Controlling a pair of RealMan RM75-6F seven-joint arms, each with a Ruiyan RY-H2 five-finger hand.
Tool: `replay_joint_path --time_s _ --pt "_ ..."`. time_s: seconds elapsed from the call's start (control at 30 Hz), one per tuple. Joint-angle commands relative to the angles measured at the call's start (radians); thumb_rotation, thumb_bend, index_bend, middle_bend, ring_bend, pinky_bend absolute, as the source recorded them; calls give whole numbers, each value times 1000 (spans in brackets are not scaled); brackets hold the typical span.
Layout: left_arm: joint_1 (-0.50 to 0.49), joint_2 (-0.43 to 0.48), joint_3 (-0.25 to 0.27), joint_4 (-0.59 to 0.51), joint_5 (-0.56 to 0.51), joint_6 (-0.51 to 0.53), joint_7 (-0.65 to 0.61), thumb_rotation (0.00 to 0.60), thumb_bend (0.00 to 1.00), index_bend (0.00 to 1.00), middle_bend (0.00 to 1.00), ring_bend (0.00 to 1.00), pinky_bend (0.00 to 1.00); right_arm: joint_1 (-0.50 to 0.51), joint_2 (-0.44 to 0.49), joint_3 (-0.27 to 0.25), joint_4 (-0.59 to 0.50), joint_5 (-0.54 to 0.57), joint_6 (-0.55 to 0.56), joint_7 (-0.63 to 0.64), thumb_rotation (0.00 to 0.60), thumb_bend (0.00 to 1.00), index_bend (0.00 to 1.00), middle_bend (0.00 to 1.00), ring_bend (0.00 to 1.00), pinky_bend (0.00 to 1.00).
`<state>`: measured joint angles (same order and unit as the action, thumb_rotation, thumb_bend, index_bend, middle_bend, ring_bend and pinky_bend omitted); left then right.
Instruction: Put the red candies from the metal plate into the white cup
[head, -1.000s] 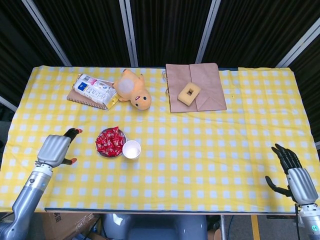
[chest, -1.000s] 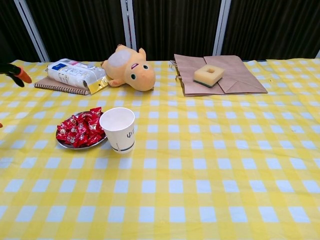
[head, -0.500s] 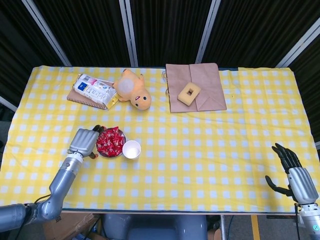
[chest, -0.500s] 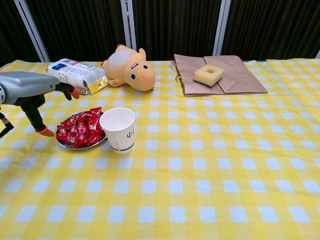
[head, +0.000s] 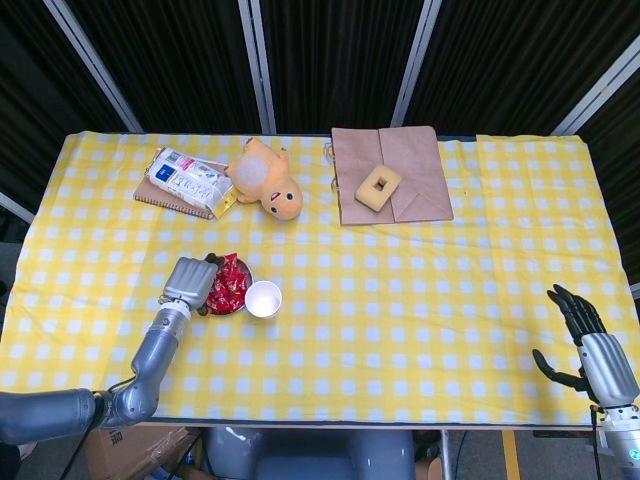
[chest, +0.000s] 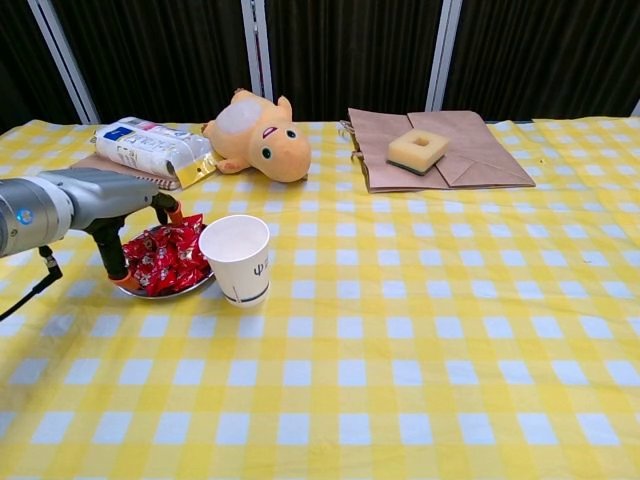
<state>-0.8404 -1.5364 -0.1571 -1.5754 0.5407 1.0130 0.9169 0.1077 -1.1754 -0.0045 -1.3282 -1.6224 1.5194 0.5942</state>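
Tight on the plate's right, open cloth everywhere else near you.

Your left hand (chest: 110, 205) is over the metal plate (chest: 196, 288) from its left; the white cup (chest: 238, 258) stands just beside the plate's right rim, blocking a sideways sweep. Behind, the snack bag (head: 186, 181) on its notebook (head: 160, 198), the plush toy (chest: 256, 139) and the paper bag (head: 392, 172) with sponge (chest: 417, 149) line the far edge. Your right hand (head: 592, 345) has bare cloth around it.

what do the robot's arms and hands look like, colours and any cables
The left robot hand has a silver-grey back, black fingers with orange tips, a blue dot at its wrist and a thin black cable beneath. Its arm is smooth grey metal. The right robot hand has the same grey back with black fingers.
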Motion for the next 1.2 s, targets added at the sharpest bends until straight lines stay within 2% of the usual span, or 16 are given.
replay_joint_path --time_s 0.03,0.37,0.63,0.93,1.2 --pt "-7 -4 7 7 -5 2 -3 600 165 207 182 874 916 0 0 0 -1 0 1 0 600 424 0 0 0 0" --pt "-24 -31 28 37 -11 7 -18 600 167 235 200 875 916 -3 1 -1 -6 -1 3 -4 600 424 0 0 0 0" --pt "-37 -50 39 56 -5 18 -24 600 243 270 247 877 918 -3 3 -2 -10 -2 2 -2 600 424 0 0 0 0" --pt "-45 -69 51 74 3 34 -22 600 326 340 331 886 929 -2 6 -3 -13 -4 2 0 600 423 0 0 0 0" --pt "-49 -78 64 83 12 50 -11 600 424 412 454 893 933 -3 6 -4 -14 -6 5 0 600 423 0 0 0 0"
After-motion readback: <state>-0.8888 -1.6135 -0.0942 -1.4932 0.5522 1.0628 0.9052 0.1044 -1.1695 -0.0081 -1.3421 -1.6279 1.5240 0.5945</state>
